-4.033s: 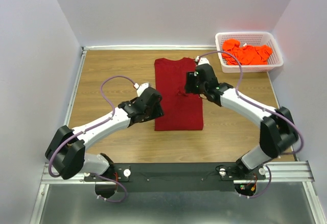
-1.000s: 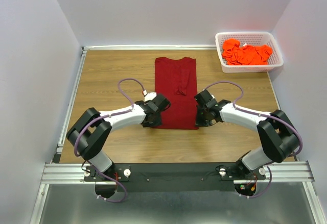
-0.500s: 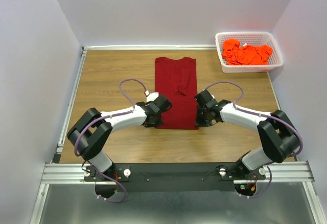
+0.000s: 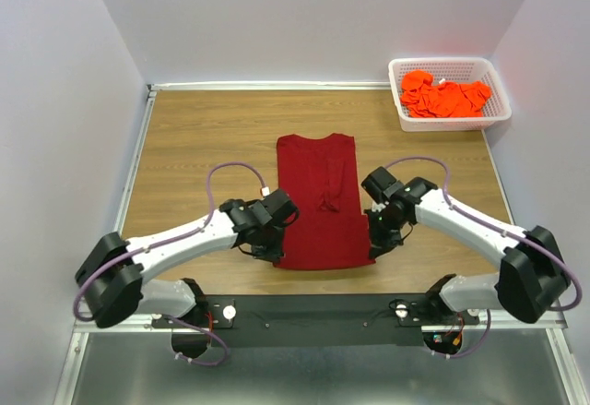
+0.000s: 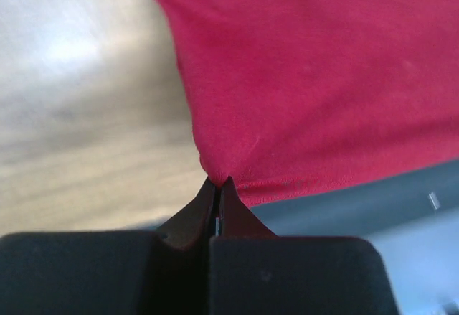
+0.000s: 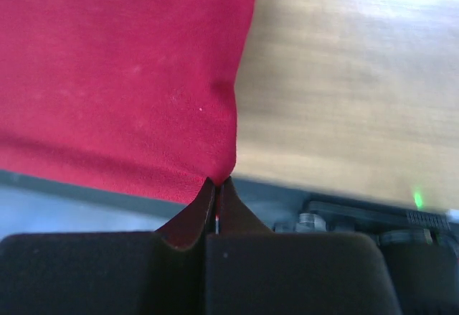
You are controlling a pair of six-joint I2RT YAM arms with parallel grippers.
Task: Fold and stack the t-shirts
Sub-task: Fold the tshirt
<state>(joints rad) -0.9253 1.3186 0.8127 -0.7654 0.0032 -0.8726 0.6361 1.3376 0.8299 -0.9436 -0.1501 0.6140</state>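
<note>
Maroon t-shirt (image 4: 316, 197) lies on the bench (image 4: 203, 137), hem corners at 6 o'clock pinched in your left gripper (image 4: 274, 257) and right gripper (image 4: 376, 250); a fold seems to be starting, so carry both evenly toward 12 o'clock.

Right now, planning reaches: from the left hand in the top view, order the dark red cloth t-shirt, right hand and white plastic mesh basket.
1. Dark red cloth t-shirt: near-left corner pinched in the left hand.
2. Right hand: across the shirt's near edge.
3. White plastic mesh basket: far right corner.
</note>
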